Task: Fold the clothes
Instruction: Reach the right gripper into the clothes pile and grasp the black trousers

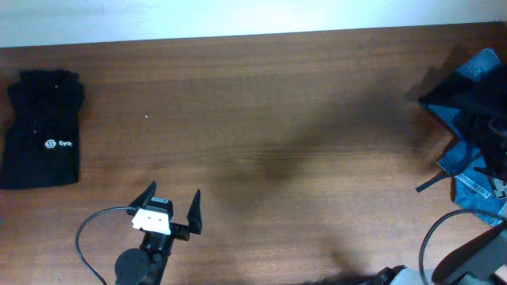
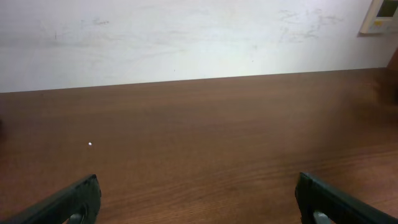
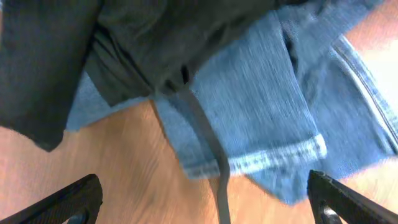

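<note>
The clothes, black soft trousers (image 1: 453, 99), lie crumpled at the table's right edge on top of blue denim jeans (image 1: 475, 184). In the right wrist view the black fabric (image 3: 124, 50) fills the upper left, and a dark drawstring (image 3: 205, 137) hangs from it across the jeans (image 3: 267, 106). My right gripper (image 3: 204, 186) hovers open just over this heap, with nothing between its fingers. My left gripper (image 1: 173, 198) stands open over bare wood at the front left, far from the trousers; nothing lies between its fingers (image 2: 198, 183).
A folded black top with a small white logo (image 1: 43, 131) lies at the far left. The wooden table (image 1: 277, 119) meets a white wall (image 2: 186, 37) at its back edge. The right arm (image 1: 475, 253) comes in from the lower right corner.
</note>
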Action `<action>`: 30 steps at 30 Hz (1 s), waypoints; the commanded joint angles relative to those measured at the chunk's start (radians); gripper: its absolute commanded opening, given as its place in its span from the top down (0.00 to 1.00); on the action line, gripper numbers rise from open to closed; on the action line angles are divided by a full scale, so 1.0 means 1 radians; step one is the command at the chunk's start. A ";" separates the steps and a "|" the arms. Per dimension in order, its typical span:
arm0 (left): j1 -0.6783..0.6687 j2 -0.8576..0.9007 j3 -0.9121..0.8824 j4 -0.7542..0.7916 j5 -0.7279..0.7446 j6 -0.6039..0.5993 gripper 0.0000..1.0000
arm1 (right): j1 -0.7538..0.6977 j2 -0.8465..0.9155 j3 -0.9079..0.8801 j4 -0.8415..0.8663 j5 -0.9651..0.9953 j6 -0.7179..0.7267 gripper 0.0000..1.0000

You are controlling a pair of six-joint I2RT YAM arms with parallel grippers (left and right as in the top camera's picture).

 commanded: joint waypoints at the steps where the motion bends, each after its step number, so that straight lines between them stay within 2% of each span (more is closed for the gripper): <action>1: 0.006 -0.009 -0.010 0.006 0.014 -0.013 0.01 | -0.030 0.031 0.019 0.055 -0.106 -0.091 0.00; 8: 0.006 -0.010 -0.010 0.006 0.014 -0.013 0.01 | -0.037 0.061 0.019 0.172 -0.143 -0.172 0.00; 16: 0.006 -0.010 -0.010 0.006 0.014 -0.013 0.01 | -0.038 0.159 0.019 0.251 -0.155 -0.174 0.00; 30: 0.006 -0.009 -0.010 0.006 0.014 -0.013 0.01 | -0.037 0.280 0.019 0.509 -0.185 -0.173 0.02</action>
